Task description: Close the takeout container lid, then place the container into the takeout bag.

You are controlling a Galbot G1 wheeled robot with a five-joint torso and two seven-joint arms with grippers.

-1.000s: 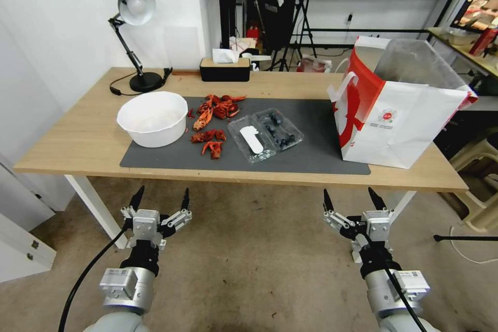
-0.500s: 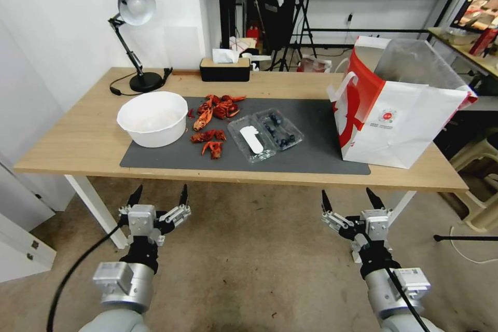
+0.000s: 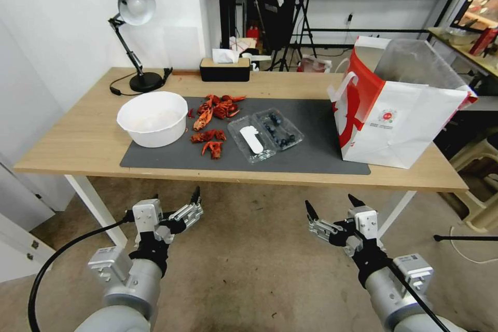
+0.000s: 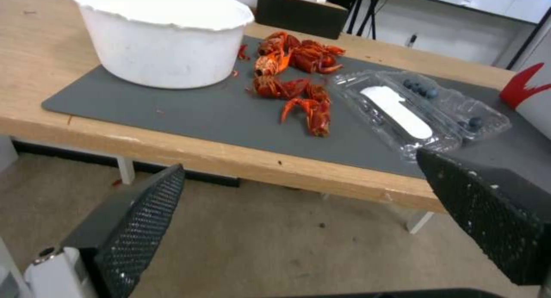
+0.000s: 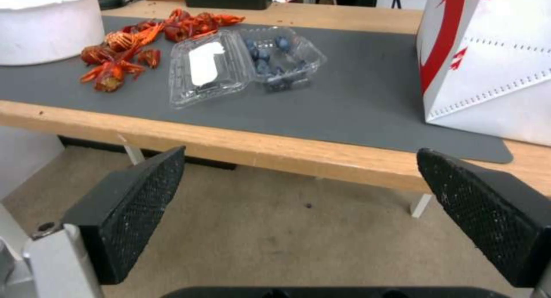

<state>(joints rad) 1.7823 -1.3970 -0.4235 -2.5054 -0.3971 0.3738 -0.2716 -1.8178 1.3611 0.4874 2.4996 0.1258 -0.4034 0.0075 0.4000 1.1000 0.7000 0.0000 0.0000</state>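
Labels: the lid [image 3: 252, 140] carries one white oblong label [image 3: 251, 139], blank as far as can be read. The bag [image 3: 397, 114] bears one small round red logo [image 3: 387, 116] with lines of print beneath it, too small to read. A whiteboard at the back has writing, also unreadable.

Counts: one container [image 3: 265, 135], one bag, one white bowl [image 3: 152, 118], one desk lamp [image 3: 133, 31], one black tissue box [image 3: 225, 69], one grey mat [image 3: 316, 145]. Crayfish pieces [image 3: 212, 122] lie in a loose red scatter of several; exact number cannot be told. Berries [image 5: 265, 54] in the container: roughly a handful, dark blue, overlapping.

Container: small clear plastic clamshell, lying open and flat on the mat near its middle. The lid half lies toward the crayfish, label up; the berry half lies toward the bag. It sits between the crayfish, just beside it, and the bag, which stands apart at the mat's right end.

Bag: white paper, broad red stripe, white handle, silvery lining visible at the open top. Stands upright on the table [image 3: 78, 140].

Left gripper [image 3: 174, 202]: below the table's front edge, over the floor, fingers spread wide, holding nothing. Right gripper [image 3: 332, 206]: likewise below the front edge, fingers spread, empty. Both are well apart from the container.
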